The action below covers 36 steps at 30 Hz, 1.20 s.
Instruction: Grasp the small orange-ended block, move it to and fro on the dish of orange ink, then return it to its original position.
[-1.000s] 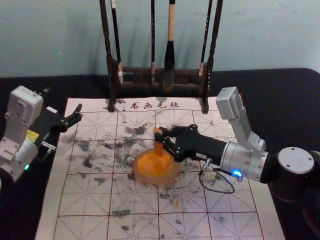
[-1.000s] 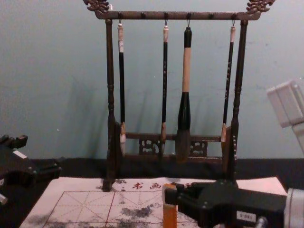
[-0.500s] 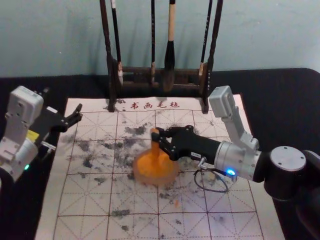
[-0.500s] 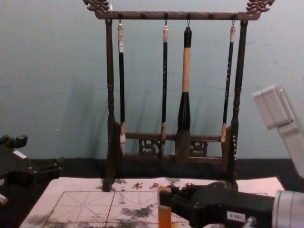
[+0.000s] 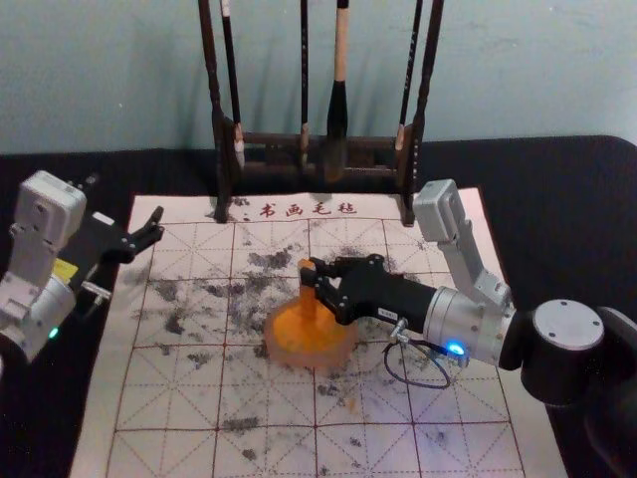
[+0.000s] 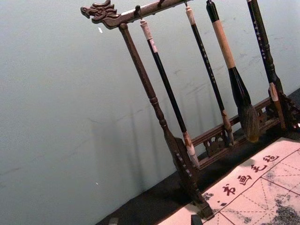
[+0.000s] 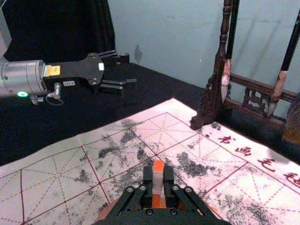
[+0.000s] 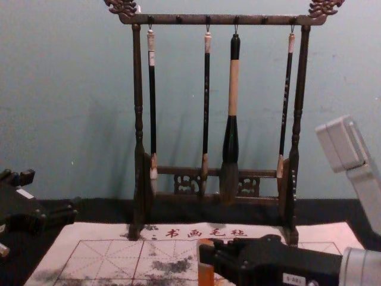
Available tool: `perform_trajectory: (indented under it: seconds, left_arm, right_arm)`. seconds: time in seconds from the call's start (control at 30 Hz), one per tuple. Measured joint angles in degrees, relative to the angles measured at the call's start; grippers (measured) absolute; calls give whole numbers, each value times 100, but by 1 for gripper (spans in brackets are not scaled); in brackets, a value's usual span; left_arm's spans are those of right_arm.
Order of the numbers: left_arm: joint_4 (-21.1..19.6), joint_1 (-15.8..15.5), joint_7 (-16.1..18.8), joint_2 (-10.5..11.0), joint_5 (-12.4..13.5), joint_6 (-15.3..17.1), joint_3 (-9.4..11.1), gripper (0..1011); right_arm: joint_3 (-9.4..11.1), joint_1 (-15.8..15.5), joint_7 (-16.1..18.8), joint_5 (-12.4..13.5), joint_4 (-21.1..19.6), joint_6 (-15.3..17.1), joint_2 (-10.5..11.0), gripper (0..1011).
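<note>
My right gripper (image 5: 311, 278) is over the dish of orange ink (image 5: 289, 351), shut on the block (image 5: 307, 285), which stands upright with its lower end at the orange surface. In the right wrist view, the block (image 7: 158, 177) shows an orange top end and a pale middle between the fingertips of my right gripper (image 7: 158, 181). The chest view has the orange block (image 8: 206, 263) at the bottom, gripped from the right. Parked at the left, my left gripper (image 5: 149, 230) is open; its tips edge into the left wrist view, the gripper (image 6: 155, 221) holding nothing.
A dark wooden rack (image 5: 269, 141) with several hanging brushes stands behind the writing mat (image 5: 179, 388). The mat is marked with a red grid and black ink smudges, and lies on a black tabletop (image 5: 557, 209).
Over the last second my right gripper and the block have shifted a little toward the robot's left, dipping slightly in the last half second. My left arm has stayed still.
</note>
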Motion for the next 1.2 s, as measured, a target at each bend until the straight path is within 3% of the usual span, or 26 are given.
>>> perform_trajectory:
  seconds: [0.5,1.2]
  left_arm:
    - [0,0,0,0,0,0,0,1001]
    - [0,0,0,0,0,0,0,1001]
  right_arm:
    - [45,-59,85,-48,145,-423,-50,138]
    - [96,-117,54,-134,181,-451,-76,138]
